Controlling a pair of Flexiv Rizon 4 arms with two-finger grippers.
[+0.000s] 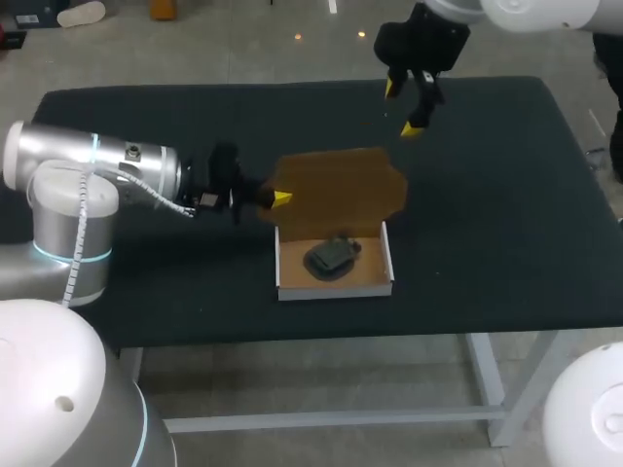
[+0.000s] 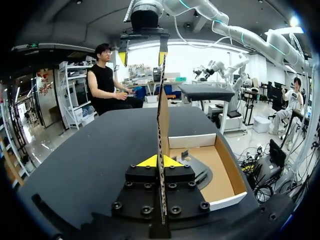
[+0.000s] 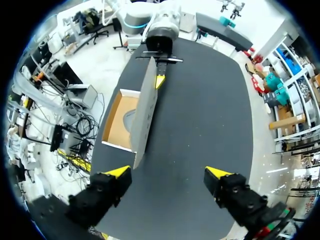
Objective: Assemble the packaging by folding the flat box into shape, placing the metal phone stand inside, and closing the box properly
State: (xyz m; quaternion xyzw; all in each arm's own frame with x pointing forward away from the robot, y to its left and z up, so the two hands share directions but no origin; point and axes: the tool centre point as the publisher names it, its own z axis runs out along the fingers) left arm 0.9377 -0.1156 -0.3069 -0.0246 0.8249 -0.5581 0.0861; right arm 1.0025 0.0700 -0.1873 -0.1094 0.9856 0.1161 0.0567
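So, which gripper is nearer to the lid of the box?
Left. The left gripper is shut on the lid's side edge, with both tips touching it. The right gripper hangs open, well apart from the lid, off its other end.

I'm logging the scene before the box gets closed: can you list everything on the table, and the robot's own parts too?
table: one, black, under everything.
box: one, white outside and brown inside, near the table's middle, open.
lid: one, brown, standing upright from the box's far side.
phone stand: one, dark grey, lying inside the box.
left gripper: one, black with yellow tips, shut on the lid's left edge.
right gripper: one, black with yellow tips, open, above the table beyond the lid, touching nothing.
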